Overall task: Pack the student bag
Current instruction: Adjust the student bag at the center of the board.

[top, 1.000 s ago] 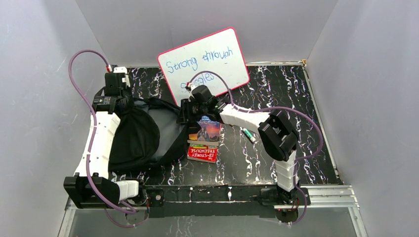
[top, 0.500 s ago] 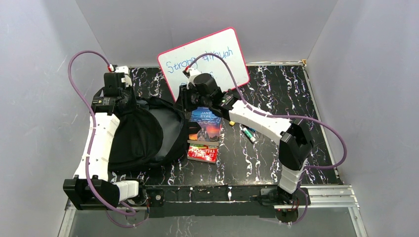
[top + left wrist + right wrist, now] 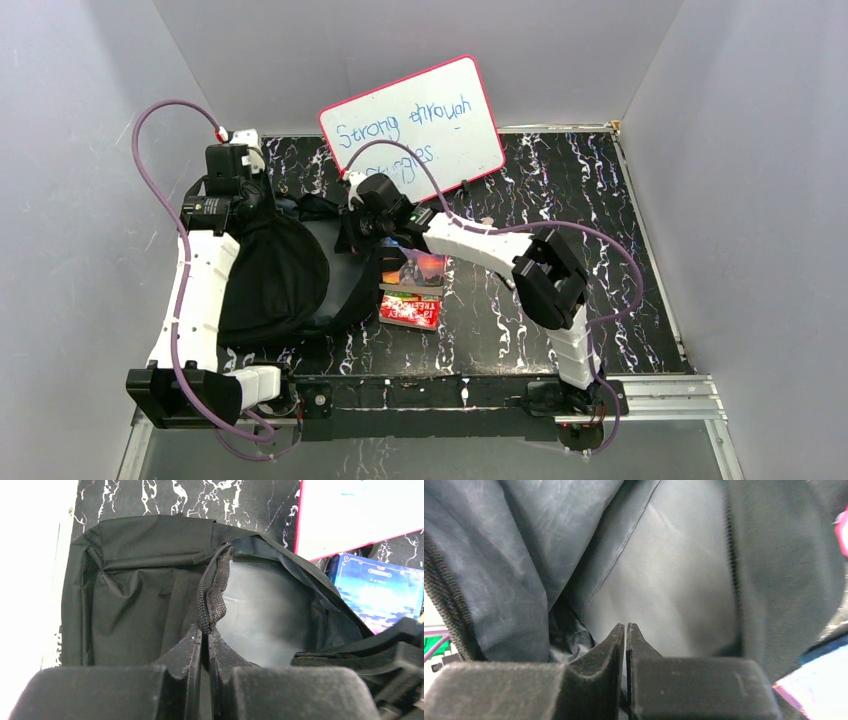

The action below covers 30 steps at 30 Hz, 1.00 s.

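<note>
One student bag [image 3: 270,285]; two books: blue book [image 3: 424,270], red book [image 3: 411,312]; one whiteboard [image 3: 420,120].

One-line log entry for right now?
left gripper: shut on student bag zipper edge | right gripper: shut, at bag opening | two books: outside, beside bag

2 arms stretched forward, left pincer [image 3: 205,634] clamped tight, right pincer [image 3: 625,628] fingertips pressed together

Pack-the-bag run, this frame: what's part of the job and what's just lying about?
Job:
- student bag, zip edge pinched by the left gripper
- right gripper, shut, in the bag's opening
- blue book and red book beside the bag, likely to be packed

Lying about:
- whiteboard propped at the back, probably just a prop
</note>
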Each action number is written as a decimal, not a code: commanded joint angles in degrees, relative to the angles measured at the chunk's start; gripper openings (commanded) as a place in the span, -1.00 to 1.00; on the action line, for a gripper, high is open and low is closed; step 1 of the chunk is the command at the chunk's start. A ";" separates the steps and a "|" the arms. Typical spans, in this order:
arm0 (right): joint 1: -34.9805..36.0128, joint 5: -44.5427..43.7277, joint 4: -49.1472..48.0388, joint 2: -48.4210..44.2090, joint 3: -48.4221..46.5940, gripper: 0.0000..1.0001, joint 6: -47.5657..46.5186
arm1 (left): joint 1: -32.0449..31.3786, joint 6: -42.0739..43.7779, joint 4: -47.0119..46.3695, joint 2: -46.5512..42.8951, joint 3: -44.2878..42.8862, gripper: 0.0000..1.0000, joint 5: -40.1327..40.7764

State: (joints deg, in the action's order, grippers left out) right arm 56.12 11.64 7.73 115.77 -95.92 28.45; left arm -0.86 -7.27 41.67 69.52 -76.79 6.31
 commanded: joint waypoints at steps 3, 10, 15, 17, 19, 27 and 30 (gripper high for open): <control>1.42 8.51 -6.92 -1.20 -1.24 -0.76 3.30 | 0.25 -1.45 -0.05 -2.93 -1.42 -0.84 -2.55; 2.07 15.46 -13.22 -0.97 -0.34 -0.79 7.69 | 0.25 -4.43 -0.11 -4.34 -2.14 -0.18 -3.75; 2.91 18.14 -15.40 -0.41 -1.77 -0.80 10.13 | 0.30 -7.73 0.99 -6.85 -6.60 0.21 -0.48; 3.23 19.40 -16.04 0.35 -2.79 -0.81 11.03 | 0.31 -9.26 1.07 -8.41 -8.17 0.41 1.45; 3.65 20.09 -16.71 1.22 -3.86 -0.81 11.93 | 0.28 -10.81 1.36 -9.82 -9.33 0.56 3.11; 5.59 20.38 -16.80 7.04 -10.88 -0.81 13.68 | 0.23 -12.96 2.63 -11.24 -11.82 0.68 7.27; 5.98 19.07 -16.25 10.27 -14.37 -0.82 13.83 | 0.17 -13.04 3.13 -11.38 -12.99 0.69 8.98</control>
State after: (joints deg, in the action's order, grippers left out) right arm 61.32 30.63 -6.09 123.00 -104.57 41.39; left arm -0.86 -19.31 43.20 57.58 -87.72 11.68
